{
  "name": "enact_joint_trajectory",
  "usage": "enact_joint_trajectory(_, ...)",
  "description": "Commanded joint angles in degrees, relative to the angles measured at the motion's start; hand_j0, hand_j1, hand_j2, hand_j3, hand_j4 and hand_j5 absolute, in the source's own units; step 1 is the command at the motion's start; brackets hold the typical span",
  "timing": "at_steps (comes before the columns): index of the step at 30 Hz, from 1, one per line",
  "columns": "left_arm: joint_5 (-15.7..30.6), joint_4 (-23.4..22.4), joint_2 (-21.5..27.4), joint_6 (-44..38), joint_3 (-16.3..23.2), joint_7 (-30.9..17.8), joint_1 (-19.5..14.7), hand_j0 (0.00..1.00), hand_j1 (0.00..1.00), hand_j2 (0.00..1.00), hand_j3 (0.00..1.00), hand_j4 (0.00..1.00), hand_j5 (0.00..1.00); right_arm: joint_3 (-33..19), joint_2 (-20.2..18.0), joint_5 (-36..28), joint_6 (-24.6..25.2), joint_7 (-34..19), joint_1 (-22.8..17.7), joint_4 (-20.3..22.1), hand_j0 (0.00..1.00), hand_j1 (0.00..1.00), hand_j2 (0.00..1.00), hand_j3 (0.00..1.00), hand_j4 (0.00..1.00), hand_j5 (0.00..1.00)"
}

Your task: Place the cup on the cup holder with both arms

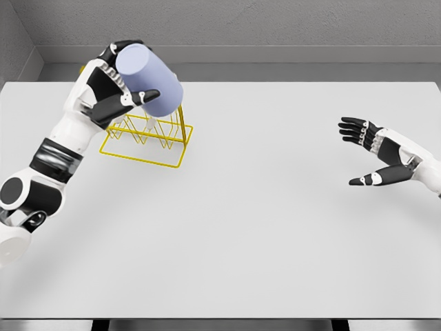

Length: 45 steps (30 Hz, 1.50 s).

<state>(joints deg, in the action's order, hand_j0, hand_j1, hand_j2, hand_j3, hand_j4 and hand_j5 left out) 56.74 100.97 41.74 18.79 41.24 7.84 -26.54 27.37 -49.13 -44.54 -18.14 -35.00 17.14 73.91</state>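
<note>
Cup (151,84): tilted, clasped in left hand (114,89) just above yellow wire holder (146,141) on table (262,207), not yet seated on a peg; right hand (375,155) spread, empty, well apart.

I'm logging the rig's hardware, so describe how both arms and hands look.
Both arms are glossy white shells broken by black joint bands, with a round black-centred cap at the left elbow. The left hand and right hand each have five black segmented fingers with white knuckle plates and black tips. No cables or markings show.
</note>
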Motion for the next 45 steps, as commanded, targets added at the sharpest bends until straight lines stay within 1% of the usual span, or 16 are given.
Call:
enact_joint_trajectory(1,0.3,0.02,0.18,-0.94,-0.02,0.07,0.0,0.53,0.53,0.53,0.53,0.53,0.53,0.05,-0.09,-0.37,0.03,0.0,0.0,0.0,1.0,1.0,1.0,1.0,1.0,1.0)
enact_joint_trajectory(17,0.47,-0.42,0.97,-2.18,-0.02,0.68,0.26,0.53,0.53,0.53,0.53,0.53,0.53,0.14,-0.09,-0.37,0.03,0.0,0.18,-0.08,1.0,1.0,1.0,1.0,1.0,1.0)
enact_joint_trajectory(20,1.35,0.02,2.38,-2.18,-0.11,0.95,0.26,0.54,0.54,0.54,0.54,0.54,0.54,0.14,-0.09,-0.37,0.03,0.0,0.18,-0.08,1.0,1.0,1.0,1.0,1.0,1.0)
enact_joint_trajectory(30,2.49,0.02,3.79,-2.18,-0.2,0.95,0.35,0.54,0.54,0.54,0.54,0.54,0.54,0.14,-0.17,-0.46,0.03,0.0,0.18,-0.17,1.0,1.0,1.0,1.0,1.0,1.0)
enact_joint_trajectory(33,2.58,0.02,3.7,-2.18,-0.2,0.95,0.35,0.56,0.56,0.56,0.56,0.56,0.56,0.14,-0.17,-0.37,0.03,0.0,0.18,-0.17,1.0,1.0,1.0,1.0,1.0,1.0)
enact_joint_trajectory(45,2.58,0.02,3.7,-2.18,-0.2,0.95,0.26,0.57,0.57,0.57,0.57,0.57,0.57,0.14,-0.09,-0.46,0.03,0.0,0.18,-0.17,1.0,1.0,1.0,1.0,1.0,1.0)
